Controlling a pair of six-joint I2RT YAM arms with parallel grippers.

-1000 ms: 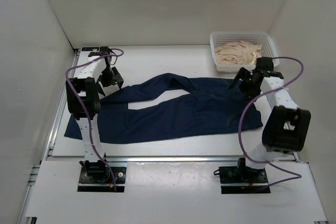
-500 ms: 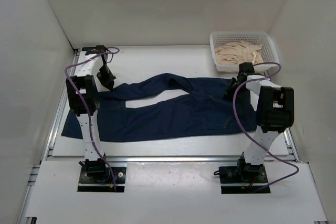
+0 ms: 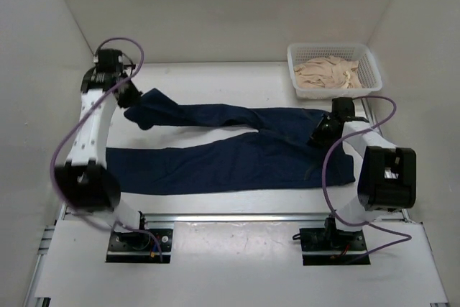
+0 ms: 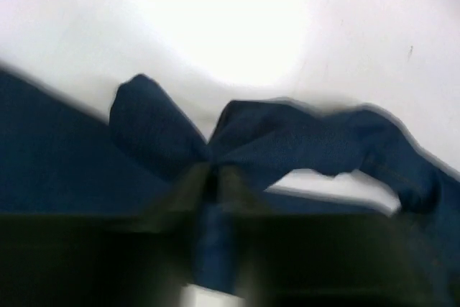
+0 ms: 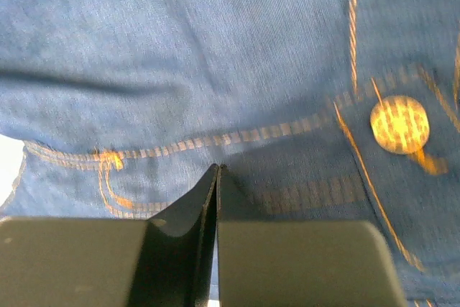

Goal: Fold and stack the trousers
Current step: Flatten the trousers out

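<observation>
The dark navy trousers (image 3: 237, 159) lie lengthwise across the white table, waist to the right and legs to the left. My left gripper (image 3: 131, 103) is at the far left, shut on the end of the far leg, which hangs lifted off the table. The blurred left wrist view shows blue cloth (image 4: 302, 141) pinched between the fingers of the left gripper (image 4: 212, 176). My right gripper (image 3: 318, 132) sits at the middle of the waist end. In the right wrist view the right gripper (image 5: 217, 170) is shut, its tips nipping the denim (image 5: 215, 55) under an orange-stitched seam, left of a brass button (image 5: 399, 124).
A white mesh basket (image 3: 366, 59) holding beige cloth (image 3: 327, 73) stands at the back right, just beyond the right arm. White walls close in the table on the left, back and right. The near leg lies flat along the table's front.
Both grippers have closed. The left arm swung out to the far left, lifting and drawing the far leg straight. The right gripper came down onto the waistband.
</observation>
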